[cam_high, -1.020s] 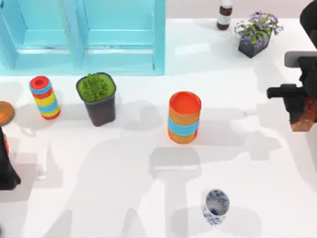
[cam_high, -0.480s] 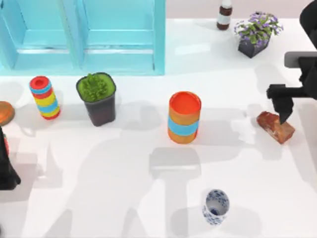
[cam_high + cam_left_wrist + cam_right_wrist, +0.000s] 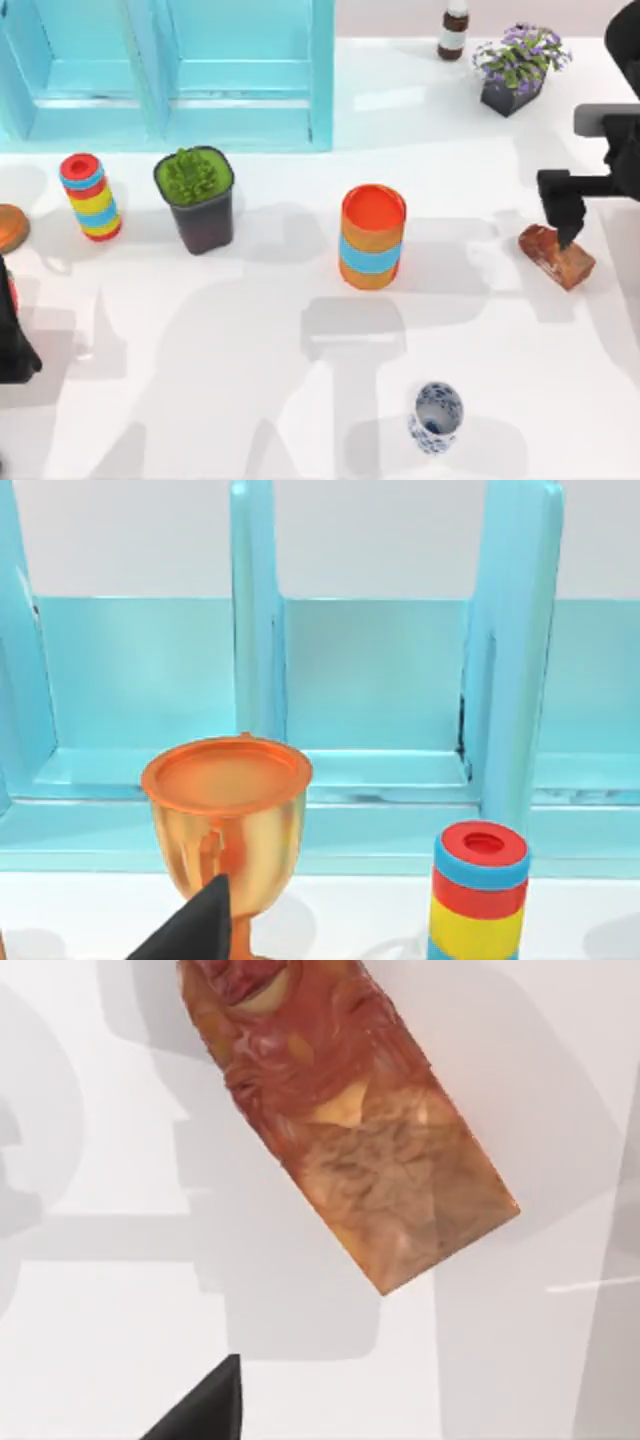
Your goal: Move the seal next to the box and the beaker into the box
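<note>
Lying flat on the table (image 3: 300, 400), the seal (image 3: 557, 256), right end effector (image 3: 566, 212) seemingly open above it.

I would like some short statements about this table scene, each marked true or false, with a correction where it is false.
1. The small reddish-brown rectangular seal lies flat on the white table. True.
2. The small white cup with blue pattern, the beaker, sits inside the light blue box. False: it stands on the table, near the front edge.
3. The right gripper holds the seal in the air. False: the seal rests on the table.
4. The tall orange cylinder with a blue band stands upright. True.
</note>
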{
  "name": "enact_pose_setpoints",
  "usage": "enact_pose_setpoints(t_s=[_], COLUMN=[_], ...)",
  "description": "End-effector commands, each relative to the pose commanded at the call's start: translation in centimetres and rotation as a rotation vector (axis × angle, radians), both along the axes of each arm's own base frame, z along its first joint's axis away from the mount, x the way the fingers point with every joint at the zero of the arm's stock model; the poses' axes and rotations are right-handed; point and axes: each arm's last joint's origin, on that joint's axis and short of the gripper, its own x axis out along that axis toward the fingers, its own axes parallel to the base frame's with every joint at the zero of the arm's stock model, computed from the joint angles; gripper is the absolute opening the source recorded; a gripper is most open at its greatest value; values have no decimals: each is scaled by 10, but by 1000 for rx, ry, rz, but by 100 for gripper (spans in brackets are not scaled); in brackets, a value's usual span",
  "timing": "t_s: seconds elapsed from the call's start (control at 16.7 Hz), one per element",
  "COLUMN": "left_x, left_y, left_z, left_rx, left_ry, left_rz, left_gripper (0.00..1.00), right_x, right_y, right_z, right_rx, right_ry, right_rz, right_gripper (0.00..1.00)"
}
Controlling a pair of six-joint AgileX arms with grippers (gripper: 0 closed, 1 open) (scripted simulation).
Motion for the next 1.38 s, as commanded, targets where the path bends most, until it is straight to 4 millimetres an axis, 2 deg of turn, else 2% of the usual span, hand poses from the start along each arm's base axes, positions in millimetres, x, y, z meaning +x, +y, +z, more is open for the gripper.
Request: enact_pose_setpoints(t_s=[0.6, 0.9, 1.2, 1.38], left_x=[0, 0, 0, 0], left_y=[0, 0, 0, 0], left_z=[0, 0, 0, 0], left_rx=[0, 0, 0, 0], left_ry=[0, 0, 0, 0], left_rz=[0, 0, 0, 0], left_gripper=[100, 100, 100, 100], right_x=[5, 0, 0, -11], right_y=[2, 0, 2, 25], right_z=[59, 98, 98, 92], right_rx=[0, 0, 0, 0], right_ry=[18, 3, 3, 5], right_rz=[4, 2, 3, 4], right_gripper=[100, 100, 100, 100])
